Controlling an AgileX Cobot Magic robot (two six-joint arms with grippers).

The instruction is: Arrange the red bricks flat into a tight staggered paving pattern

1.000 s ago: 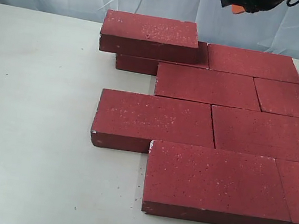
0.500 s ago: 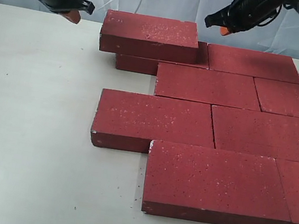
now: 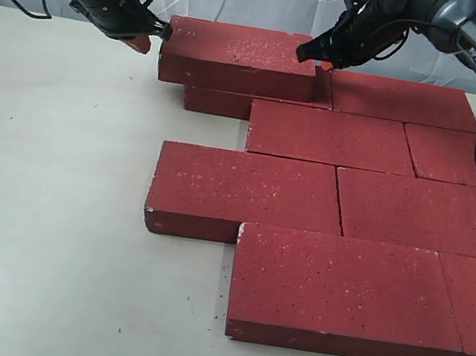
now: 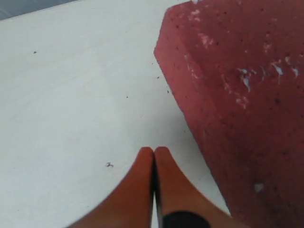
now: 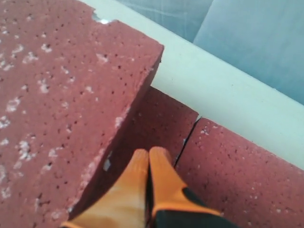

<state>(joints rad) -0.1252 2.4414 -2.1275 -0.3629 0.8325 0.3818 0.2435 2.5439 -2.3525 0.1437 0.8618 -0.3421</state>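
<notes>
Exterior view of a pale table (image 3: 42,200) with the red bricks (image 3: 335,199) laid flat in staggered rows on its right side. At the far left corner of the paving, one top brick (image 3: 239,50) lies stacked flat on a lower brick (image 3: 219,102), out of pattern.

My left gripper (image 3: 144,42) sits just beside the top brick's left short end, its orange fingers (image 4: 137,190) pressed together with no gap. My right gripper (image 3: 324,62) sits at the opposite short end, low over the lower brick, its fingers (image 5: 164,180) also pressed together. Neither holds anything. I cannot tell whether either tip touches the brick.

My judgement is that the two arms bracket this brick to squeeze or shove it. The risks:
- Uneven pressure from the two ends could twist the brick instead of sliding it straight.
- Narrow closed tips may skid up over the chipped edge and lose contact.
- If it slides off leftward, it could tip over the lower brick's end and land tilted on the table.
- A hard shove rightward could drag the lower brick and open the tight seams beside it.
</notes>
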